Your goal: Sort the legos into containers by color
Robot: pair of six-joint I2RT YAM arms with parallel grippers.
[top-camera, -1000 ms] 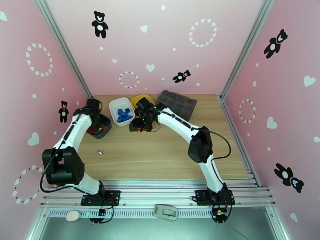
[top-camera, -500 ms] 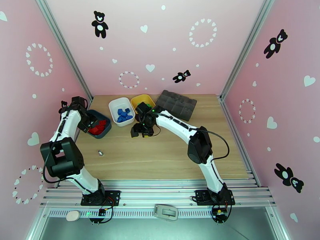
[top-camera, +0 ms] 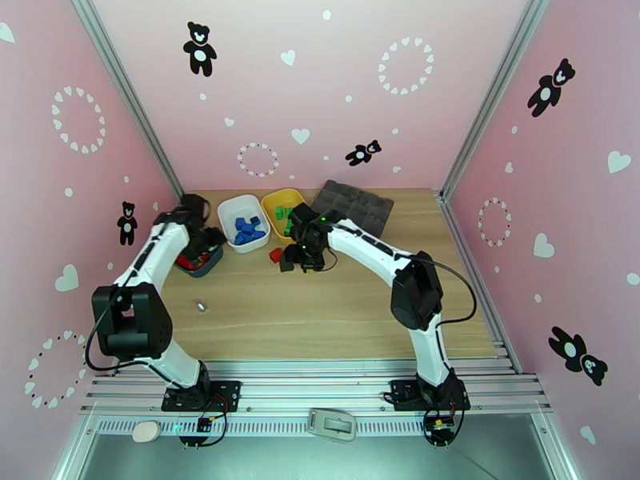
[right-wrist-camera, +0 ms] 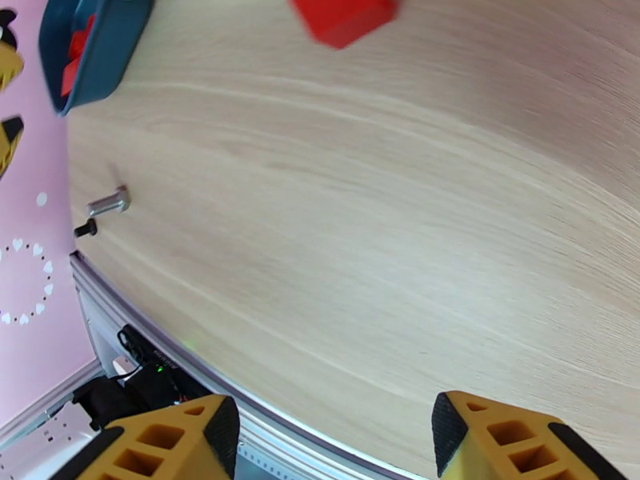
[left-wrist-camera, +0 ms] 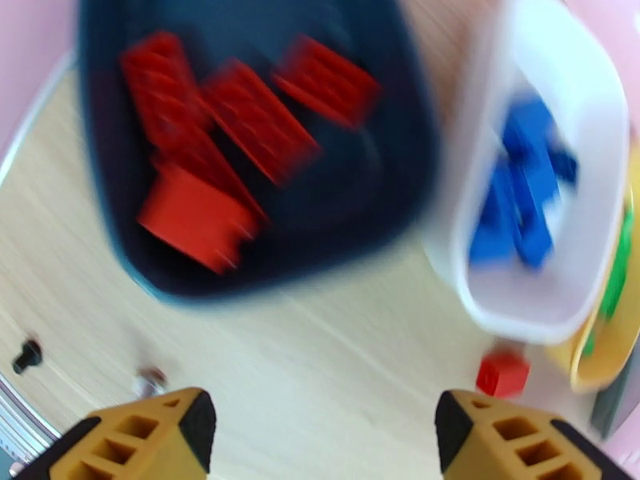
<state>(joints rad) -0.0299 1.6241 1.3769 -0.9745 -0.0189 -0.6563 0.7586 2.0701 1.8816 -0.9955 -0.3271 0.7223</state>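
Overhead first: my left arm (top-camera: pixel 156 254) reaches to the dark blue tray (top-camera: pixel 210 262) at the left of the tabletop (top-camera: pixel 336 298), its end above the red bricks (top-camera: pixel 188 262) lying in there. The white tray (top-camera: pixel 232 203) holds the blue bricks (top-camera: pixel 248 228), and the yellow tray (top-camera: pixel 276 198) just beside it holds the green bricks (top-camera: pixel 282 211). One loose red brick (top-camera: pixel 276 254) lies on the wood just in front of the yellow tray, and my right arm (top-camera: pixel 368 248) ends just beside it.

Left wrist next, badly smeared: the left fingers (left-wrist-camera: pixel 152 438) are spread wide with nothing between them, above bare wood near the dark blue tray. I count perhaps four or five red bricks inside. The loose red brick sits by the white tray's near corner.

Right wrist last: the right fingers (right-wrist-camera: pixel 496 442) are spread wide and empty over bare tabletop. The loose red brick lies at the top edge, well apart from them, and a small metal bolt (right-wrist-camera: pixel 108 204) lies off to the left.
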